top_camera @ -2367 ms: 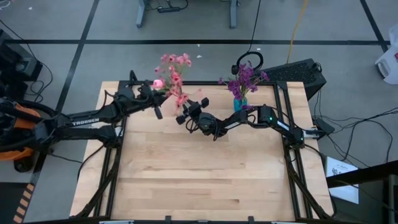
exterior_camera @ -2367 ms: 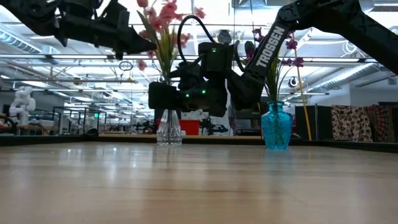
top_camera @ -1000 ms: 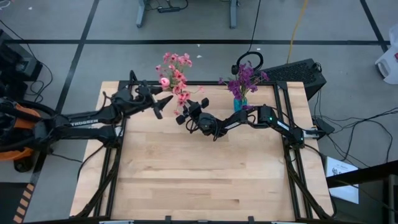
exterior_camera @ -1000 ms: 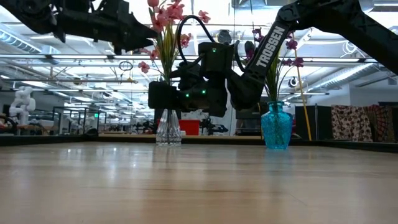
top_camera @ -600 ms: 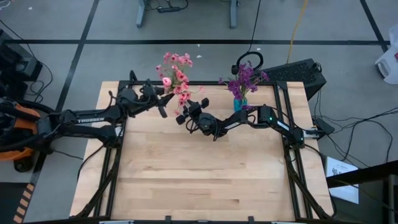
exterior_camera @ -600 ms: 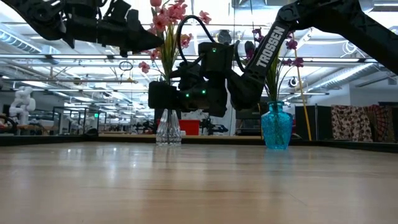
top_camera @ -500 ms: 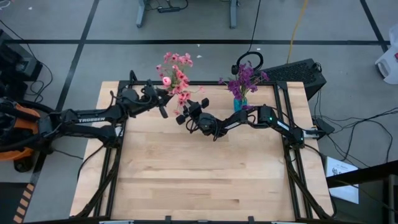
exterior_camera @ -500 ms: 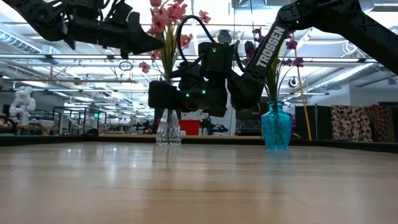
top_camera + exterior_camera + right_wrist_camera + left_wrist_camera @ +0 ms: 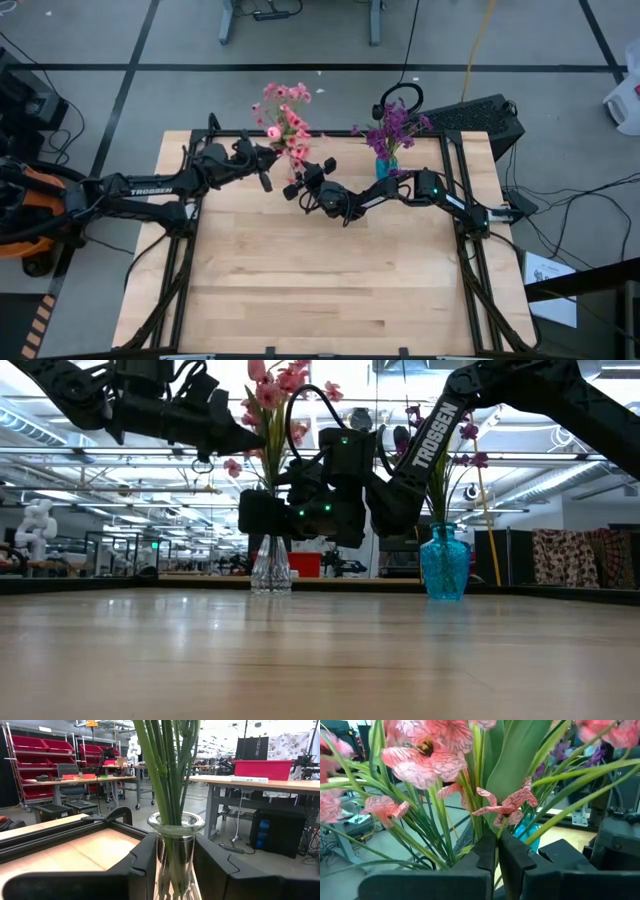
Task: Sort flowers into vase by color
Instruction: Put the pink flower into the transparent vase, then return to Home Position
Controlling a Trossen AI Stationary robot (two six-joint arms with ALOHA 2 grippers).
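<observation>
At the far edge of the wooden table [image 9: 320, 270] two vases stand well apart: a clear glass vase [image 9: 271, 566] full of pink flowers [image 9: 285, 120] and a blue vase [image 9: 445, 564] holding the purple flowers [image 9: 392, 125]. From the left the left gripper [image 9: 268, 164] reaches up among the pink blooms, well above the tabletop, its two dark fingers [image 9: 487, 852] pinched together on a thin green stem [image 9: 495, 860] just under a pink blossom [image 9: 506, 805]. Lower down the right gripper [image 9: 172, 865] sits at the clear vase, one dark finger on either side of the glass just below its rim; I can't tell whether the fingers actually press the glass. Green stems [image 9: 167, 765] rise straight out of that vase's mouth. Beyond the table, a pair of headphones [image 9: 400, 98] lies on the floor
</observation>
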